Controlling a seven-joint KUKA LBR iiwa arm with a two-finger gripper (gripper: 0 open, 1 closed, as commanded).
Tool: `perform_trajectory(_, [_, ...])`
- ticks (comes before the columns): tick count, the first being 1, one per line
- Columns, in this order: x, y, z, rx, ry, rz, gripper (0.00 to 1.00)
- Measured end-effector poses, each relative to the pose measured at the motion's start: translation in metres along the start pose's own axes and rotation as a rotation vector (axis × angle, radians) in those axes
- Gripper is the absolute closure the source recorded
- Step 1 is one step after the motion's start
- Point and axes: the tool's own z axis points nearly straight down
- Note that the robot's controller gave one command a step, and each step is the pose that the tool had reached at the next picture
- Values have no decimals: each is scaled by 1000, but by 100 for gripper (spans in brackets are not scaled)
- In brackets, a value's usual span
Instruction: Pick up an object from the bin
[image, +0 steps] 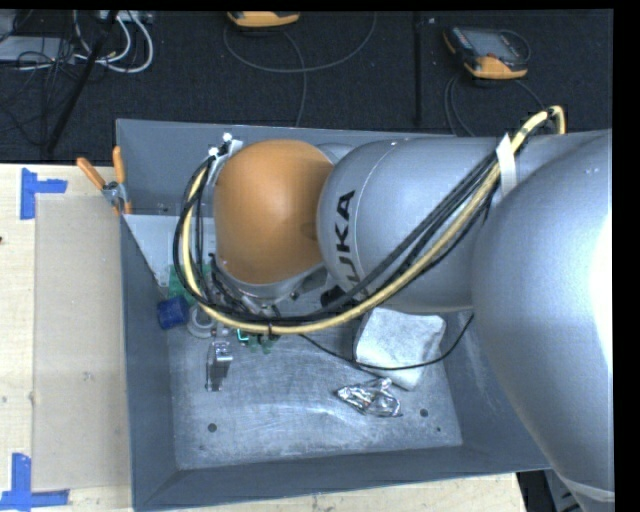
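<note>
While the gripper (216, 366) hangs low at eight o'clock in the bin (300, 425), open or closed I cannot tell, the nearest candidate is a small blue piece (170, 314) at nine o'clock. It's probably light, hard, slippery plastic, best pinched across its sides.

A single camera looks down on the grey bin (290, 405) from above and slightly sideways (fairly near), the arm (430, 230) entering from its right.
</note>
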Motion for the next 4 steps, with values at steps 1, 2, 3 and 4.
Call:
perform_trajectory(1, [-45,-36,98,-4,-17,-25,0])
perform_trajectory(2, [-51,-140,19,1,-15,80,0])
perform_trajectory(3, [-31,-223,53,2,-4,51,0])
perform_trajectory(4, [19,-276,107,-8,-13,-10,0])
